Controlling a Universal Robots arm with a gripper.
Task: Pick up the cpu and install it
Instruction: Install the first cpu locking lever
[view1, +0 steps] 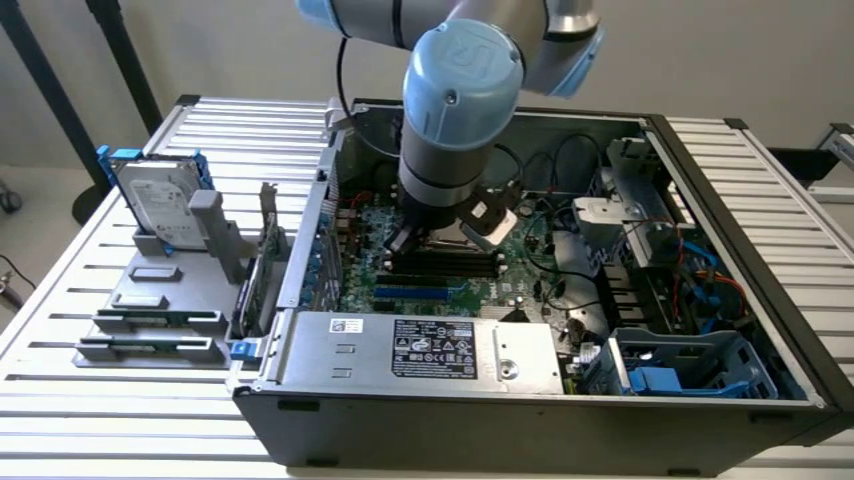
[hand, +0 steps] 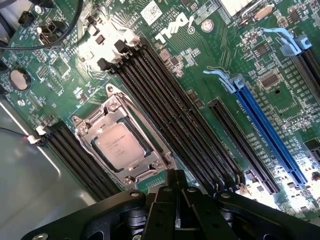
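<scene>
Cpu (hand: 116, 146): small square, dull silver top, seated in motherboard (hand: 210, 75) socket; gripper (hand: 175, 210) above, fingers shut on nothing.

A pale, slatted metal table (view1: 787, 200) carries 2 things directly. The open computer case (view1: 534, 420) sits on the slats, its walls surrounding the gripper (hand: 176, 205), which hangs inside it above the green board. The grey fixture (view1: 147, 300) stands on the slats well apart from the gripper, outside the case wall toward the exterior view's left and just beside the case. More slats run past the case on the gripper's other side, toward the exterior view's right.
</scene>
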